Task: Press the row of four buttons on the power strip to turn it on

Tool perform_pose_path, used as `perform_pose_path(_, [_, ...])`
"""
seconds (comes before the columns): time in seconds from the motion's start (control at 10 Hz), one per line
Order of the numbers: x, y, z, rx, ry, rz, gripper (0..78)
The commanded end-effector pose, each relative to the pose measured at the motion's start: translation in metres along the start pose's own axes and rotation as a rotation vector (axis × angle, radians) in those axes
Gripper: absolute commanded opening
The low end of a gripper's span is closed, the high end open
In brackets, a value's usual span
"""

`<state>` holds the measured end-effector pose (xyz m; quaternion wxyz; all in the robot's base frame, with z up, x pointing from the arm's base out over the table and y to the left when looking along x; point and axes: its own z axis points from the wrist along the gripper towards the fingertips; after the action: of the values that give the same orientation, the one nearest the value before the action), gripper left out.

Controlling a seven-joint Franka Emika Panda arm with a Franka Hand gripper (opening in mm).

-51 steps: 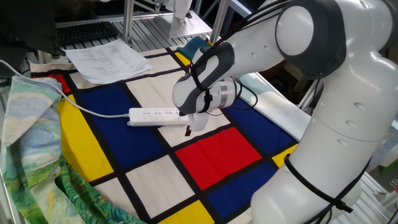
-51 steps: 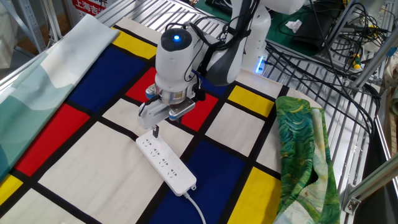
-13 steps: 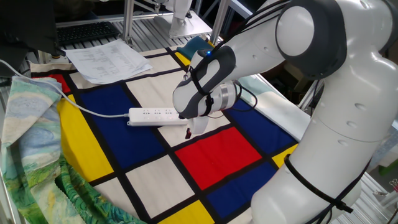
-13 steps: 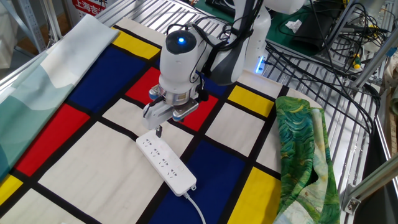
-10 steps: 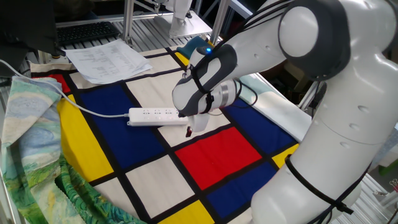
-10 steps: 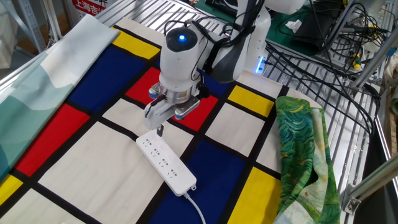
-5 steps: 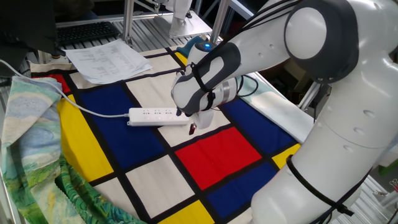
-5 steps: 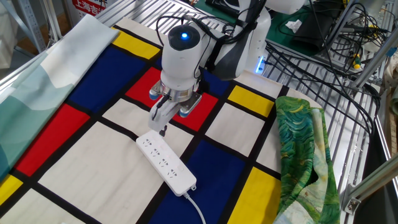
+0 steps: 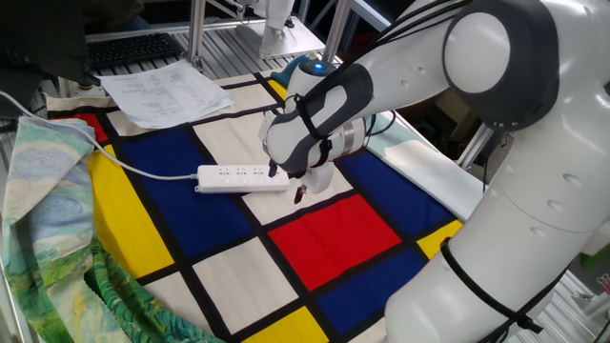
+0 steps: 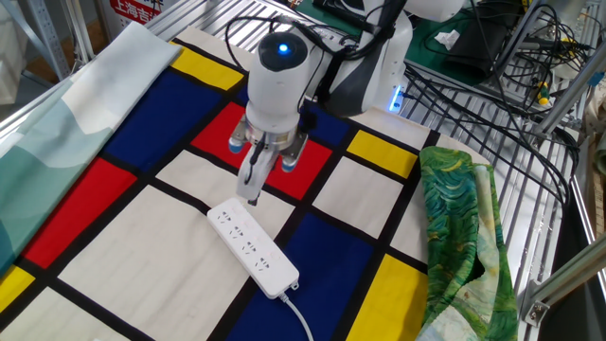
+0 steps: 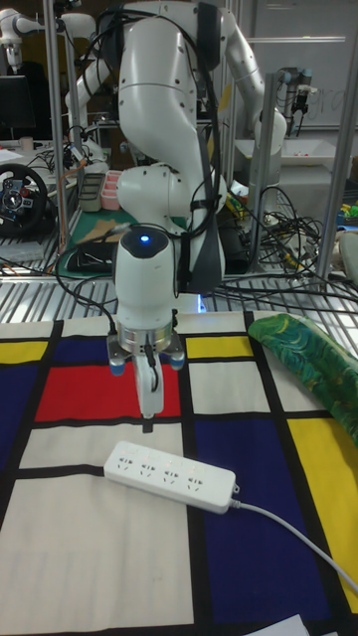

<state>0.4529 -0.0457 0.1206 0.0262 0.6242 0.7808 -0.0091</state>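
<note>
The white power strip (image 10: 252, 247) lies on the checked cloth, also seen in the tall fixed view (image 11: 171, 476) and with its thin cord running right (image 9: 243, 177). Its four buttons are too small to tell apart from the sockets. My gripper (image 11: 148, 410) points straight down with its fingers wide open, holding nothing. The tips (image 10: 253, 197) hover just above the cloth, a little beyond the strip's cordless end, not touching it. From the side, the gripper (image 9: 297, 195) hangs right beside that end.
White paper sheets (image 9: 162, 90) lie at the cloth's far corner. A green patterned cloth (image 10: 464, 227) is bunched along one table edge, a pale cloth (image 10: 57, 123) along another. Cables (image 10: 492, 76) cover the metal frame behind the arm.
The wrist has turned over the last second, so the fingers now hang straight down instead of slanting. The tips stayed near the strip's cordless end. The strip has not moved.
</note>
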Motion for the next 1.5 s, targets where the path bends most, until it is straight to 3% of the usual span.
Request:
perform_pose_path(0.1, [-0.002, -0.006, -0.027, 0.015, -0.001, -0.333, 77.4])
perform_pose_path(0.4, [-0.003, -0.007, -0.033, 0.014, 0.002, -0.436, 77.4])
perform_pose_path(0.6, [-0.003, -0.006, -0.035, 0.015, 0.001, -0.459, 77.4])
perform_pose_path(0.9, [-0.005, -0.004, -0.047, 0.032, 0.012, -0.553, 77.4])
perform_pose_path(1.1, [-0.008, -0.002, -0.062, 0.045, 0.038, -0.61, 77.4])
perform_pose_path(1.5, [-0.01, -0.003, -0.069, 0.044, 0.033, -0.736, 77.4])
